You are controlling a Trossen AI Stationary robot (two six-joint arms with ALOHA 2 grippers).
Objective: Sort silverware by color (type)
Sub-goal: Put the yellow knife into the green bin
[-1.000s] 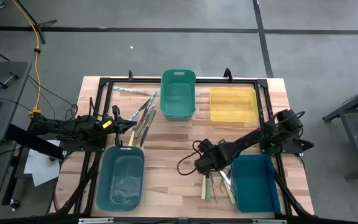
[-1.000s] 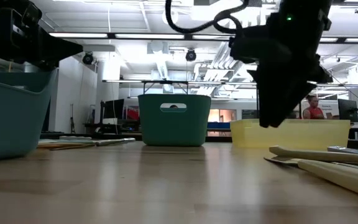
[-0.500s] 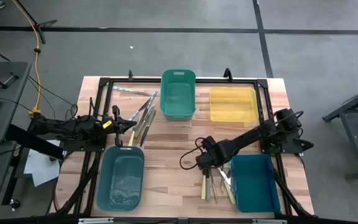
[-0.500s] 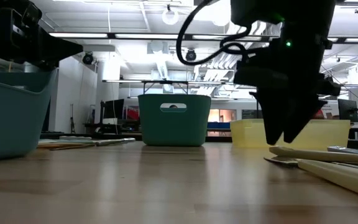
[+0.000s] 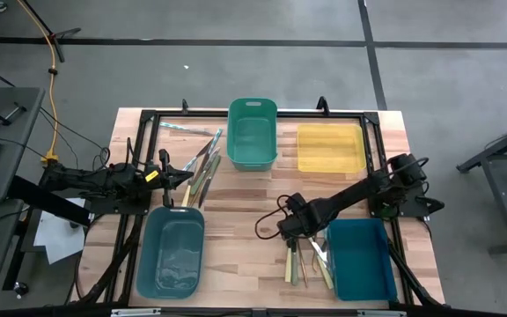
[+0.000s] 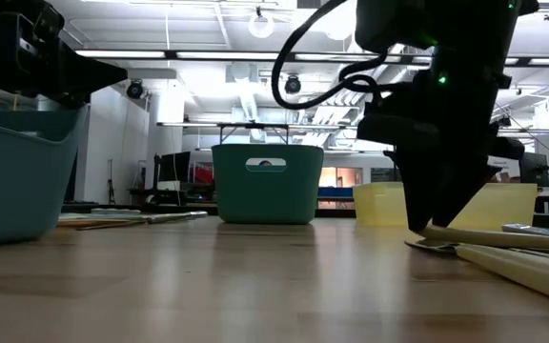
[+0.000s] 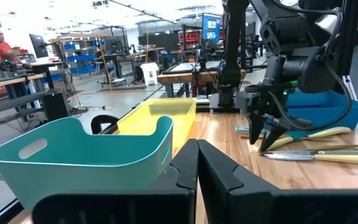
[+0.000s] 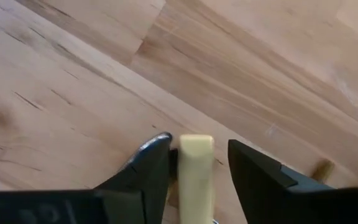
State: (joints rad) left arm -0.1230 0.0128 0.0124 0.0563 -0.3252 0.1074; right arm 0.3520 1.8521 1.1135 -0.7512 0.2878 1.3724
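Note:
My right gripper (image 5: 290, 236) is open and points down over a small group of silverware (image 5: 304, 261) lying flat beside the blue bin. In the right wrist view its fingers stand on either side of the end of a pale yellow handle (image 8: 196, 171), with wood showing in the gap. In the low view its fingertips (image 6: 434, 225) are almost at the table, by the pale handles (image 6: 503, 238). A second pile of silverware (image 5: 202, 167) lies near the table's far left. My left gripper (image 5: 186, 176) is shut and waits beside that pile.
Four bins stand on the table: a green one (image 5: 253, 132) at the far middle, a yellow one (image 5: 331, 147) at the far right, a blue one (image 5: 359, 257) at the near right and a teal one (image 5: 171, 251) at the near left. Bare wood lies between them.
My right gripper has come down toward the silverware beside the blue bin and shifted slightly toward the table's near edge. Its fingertips now sit just above the table. The silverware has not moved.

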